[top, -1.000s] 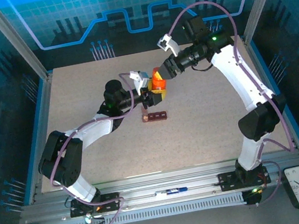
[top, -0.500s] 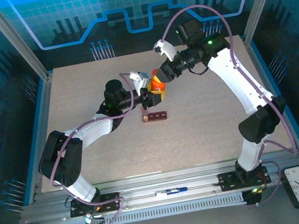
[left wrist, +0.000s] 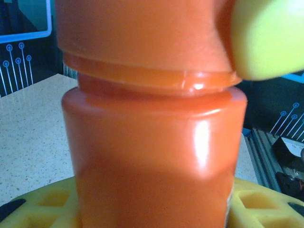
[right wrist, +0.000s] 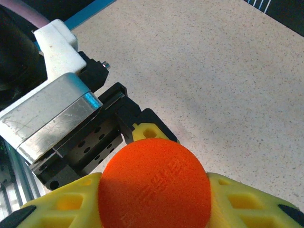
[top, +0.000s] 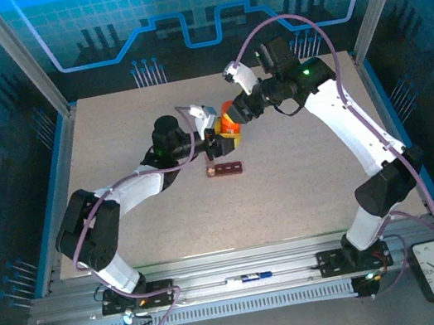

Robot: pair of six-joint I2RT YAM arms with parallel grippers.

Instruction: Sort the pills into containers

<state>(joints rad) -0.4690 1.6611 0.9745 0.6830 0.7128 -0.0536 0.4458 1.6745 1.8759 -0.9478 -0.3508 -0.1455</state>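
Beige speckled tabletop (top: 303,172) w/ containers (top: 225,169), blue panel walls (top: 90,16) around

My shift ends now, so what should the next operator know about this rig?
Left end effector: shut on the upright orange bottle.
Right end effector: shut on its cap, which is on.
Containers: the dark four-compartment bar lies on the table near the bottle, its left-end lid open and pills inside.
Done: bottle and cap gripped.
Left: finish screwing the cap on, close the open compartment's lid.
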